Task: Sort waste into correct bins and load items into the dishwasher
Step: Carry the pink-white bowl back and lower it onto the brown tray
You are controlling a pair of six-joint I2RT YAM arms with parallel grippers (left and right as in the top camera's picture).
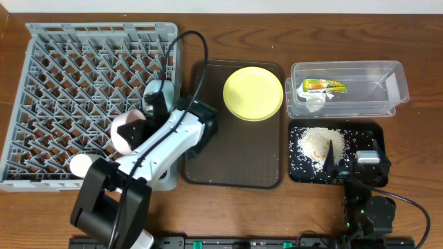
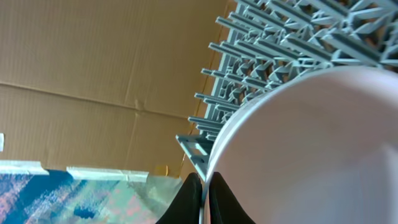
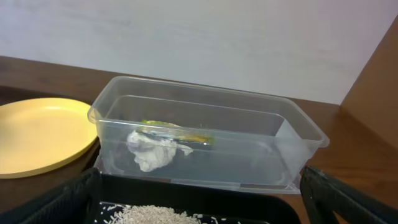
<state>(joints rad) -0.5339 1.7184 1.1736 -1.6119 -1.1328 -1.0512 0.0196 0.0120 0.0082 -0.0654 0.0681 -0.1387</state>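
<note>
the white-pink bowl (image 2: 311, 143) is down among the pegs of the grey dish rack (image 1: 62, 76), and the left gripper (image 2: 204, 196) is clamped shut on its rim, the thin edge pinched between the two black fingers. the light blue bowl (image 1: 158, 90) is just behind that gripper, the small white cup (image 1: 83, 164) just past the held bowl. the yellow plate (image 1: 253, 93) lies off to its right on the brown tray (image 1: 235, 159). the right gripper (image 1: 349, 160) hangs spread wide over the black tray (image 1: 301, 173) of crumbs (image 1: 315, 144), holding nothing. the clear tub (image 1: 360, 72) with wrapper (image 1: 322, 86) and tissue (image 1: 315, 100) is just beyond it.
</note>
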